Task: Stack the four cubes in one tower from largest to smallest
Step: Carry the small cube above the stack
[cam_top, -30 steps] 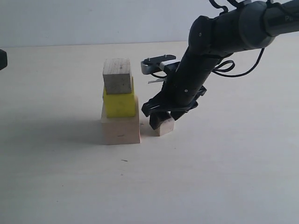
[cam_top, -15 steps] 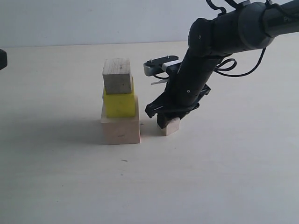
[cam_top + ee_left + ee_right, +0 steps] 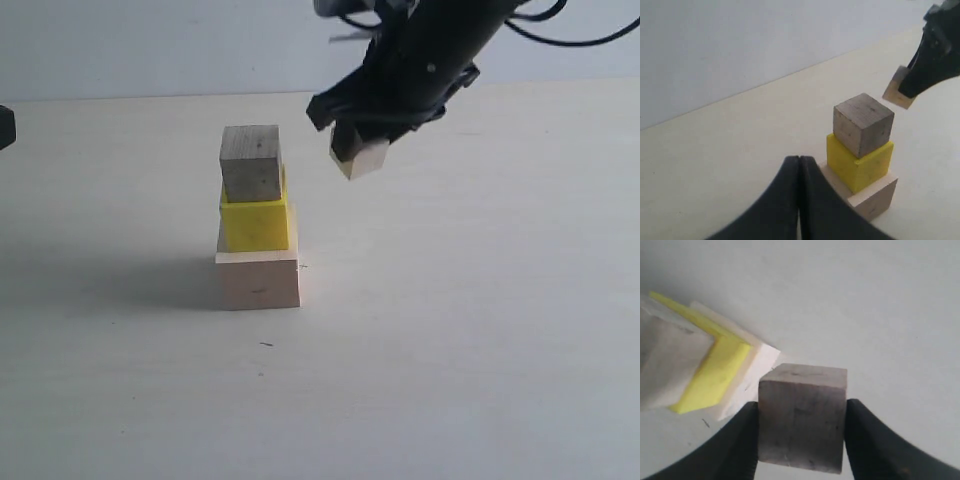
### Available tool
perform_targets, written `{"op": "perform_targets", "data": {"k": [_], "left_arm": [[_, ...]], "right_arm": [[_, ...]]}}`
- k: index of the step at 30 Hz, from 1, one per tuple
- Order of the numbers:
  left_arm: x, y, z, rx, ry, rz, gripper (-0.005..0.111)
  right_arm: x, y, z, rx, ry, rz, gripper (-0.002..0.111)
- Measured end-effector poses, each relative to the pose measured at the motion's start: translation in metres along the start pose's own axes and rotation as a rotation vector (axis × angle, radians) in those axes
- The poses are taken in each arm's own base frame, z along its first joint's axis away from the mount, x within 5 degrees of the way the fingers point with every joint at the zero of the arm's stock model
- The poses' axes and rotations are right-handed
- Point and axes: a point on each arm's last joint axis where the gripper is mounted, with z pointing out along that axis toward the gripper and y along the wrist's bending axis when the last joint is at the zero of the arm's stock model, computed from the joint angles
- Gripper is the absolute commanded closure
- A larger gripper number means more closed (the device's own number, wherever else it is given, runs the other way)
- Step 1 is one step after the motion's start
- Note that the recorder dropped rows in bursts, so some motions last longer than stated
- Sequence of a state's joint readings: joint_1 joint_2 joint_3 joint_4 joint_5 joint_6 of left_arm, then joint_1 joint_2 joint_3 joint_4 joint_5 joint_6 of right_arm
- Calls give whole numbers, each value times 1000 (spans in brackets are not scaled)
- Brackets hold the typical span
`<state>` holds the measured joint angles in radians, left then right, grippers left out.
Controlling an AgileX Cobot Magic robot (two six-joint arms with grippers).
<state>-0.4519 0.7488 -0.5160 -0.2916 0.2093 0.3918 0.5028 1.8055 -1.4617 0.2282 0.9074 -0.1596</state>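
I see a pale, matte table (image 3: 450,380) spreading out on every side of the yellow cube (image 3: 255,225). In the exterior view a soft shadow (image 3: 120,280) lies on it to the left of that cube and one small dark speck (image 3: 266,344) in front. Behind the yellow cube the table ends at a plain blue-grey wall (image 3: 150,45). The yellow cube sits on the large pale wooden cube (image 3: 259,282) and carries a small wooden cube (image 3: 250,165) with greyish faces. Up and to the right of the yellow cube, clear of the table, my right claw (image 3: 802,437) grips the smallest wooden cube (image 3: 362,158) between its two fingers, the cube tilted and apart from the stacked ones. My left claw (image 3: 800,190) is closed, fingers pressed together with nothing between them, facing the yellow cube and apart from it
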Motion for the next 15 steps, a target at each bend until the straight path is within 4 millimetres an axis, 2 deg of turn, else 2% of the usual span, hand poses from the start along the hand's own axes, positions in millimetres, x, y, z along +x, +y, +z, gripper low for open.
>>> {"op": "perform_targets", "data": {"k": [3,7,15], "left_arm": [[0,0,0,-1,-2,0,107],[-1,0,0,-3,-7,0,107],[-1,1,0,-7,-16,0,107]], "right_arm": [[-9,5,-23,-6,-39,32,108],[-14,10,-41,-32,-45,76,108],[-15,22,-54,-95,15,148,108]]}}
